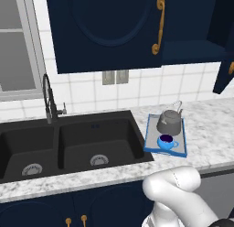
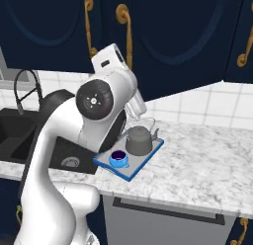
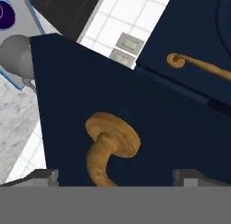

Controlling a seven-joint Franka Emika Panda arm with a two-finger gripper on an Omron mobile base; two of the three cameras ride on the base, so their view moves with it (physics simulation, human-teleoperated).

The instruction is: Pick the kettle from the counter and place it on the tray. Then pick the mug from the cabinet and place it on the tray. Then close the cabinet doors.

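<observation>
Kettle (image 1: pixel 169 122) and mug (image 1: pixel 167 142) both sit on the tray (image 1: pixel 150 138), on the counter (image 2: pixel 207 165), mug at the tray's near end with the kettle just behind it. In the hand view they lie far off to the upper left of the gripper (image 3: pixel 115 178), well below it in the room. What looks left to do is the cabinet doors.

Gripper: jaws spread wide, nothing between them. Straight ahead and very close is a door's face (image 3: pixel 149 128), its brass handle (image 3: pixel 108 144) between the two fingertips (image 3: pixel 45 175). Beyond it, up and right of the gripper, is a second handle (image 3: pixel 198 65) on another panel.

From the left base view the left door (image 1: pixel 105 29) covers its half; the right half shows the shelf (image 1: pixel 192 50), and a door edge (image 1: pixel 225 70) stands out at far right.

Risks, as I judge them:
- A fingertip snags the curved handle during a push, so the hand drags or twists instead of sliding.
- Pushing near the hinge side leaves the door ajar.
- The elbow hangs clear of the tray; a wide swing could clip the kettle's wire handle or shove the tray.
</observation>
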